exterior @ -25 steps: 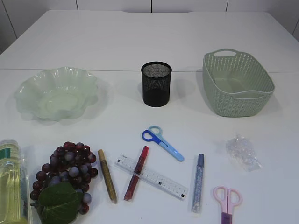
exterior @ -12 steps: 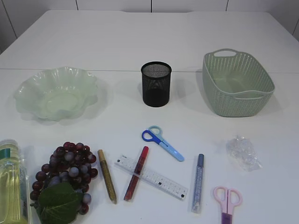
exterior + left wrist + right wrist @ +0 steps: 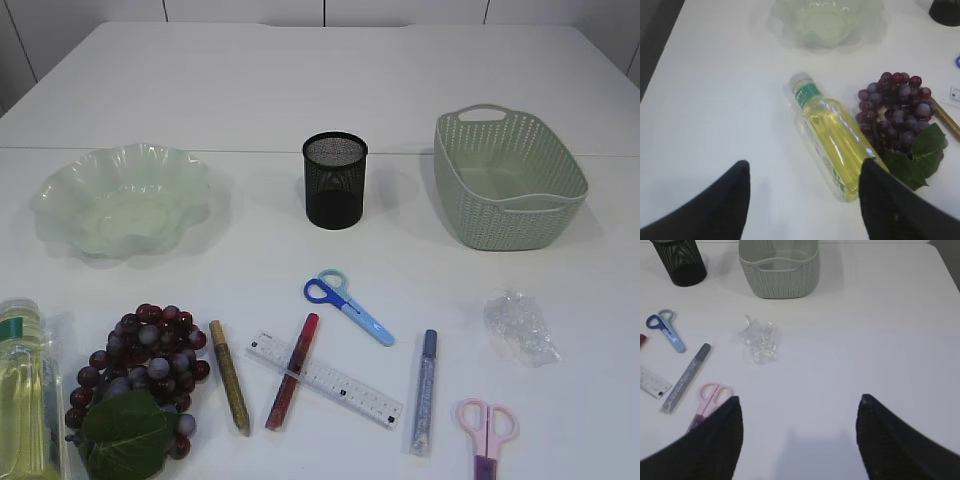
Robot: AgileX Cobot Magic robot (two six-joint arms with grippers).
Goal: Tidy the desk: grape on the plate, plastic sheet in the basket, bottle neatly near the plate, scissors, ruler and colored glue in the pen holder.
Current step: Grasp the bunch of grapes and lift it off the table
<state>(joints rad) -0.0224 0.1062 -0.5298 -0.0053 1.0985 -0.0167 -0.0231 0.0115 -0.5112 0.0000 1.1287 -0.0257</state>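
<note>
Exterior view, left to right: bottle [image 3: 22,392] lower left, plate [image 3: 122,198] above it, grape [image 3: 140,372], pen holder [image 3: 334,180] in the middle, basket [image 3: 508,176] upper right. Left claw [image 3: 805,197] and right claw [image 3: 797,432] both spread, holding nothing.

Both tools [image 3: 802,200] [image 3: 797,437] open, empty, above table.

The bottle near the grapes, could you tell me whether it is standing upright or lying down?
Lying down: the bottle rests on its side on the table.
</note>
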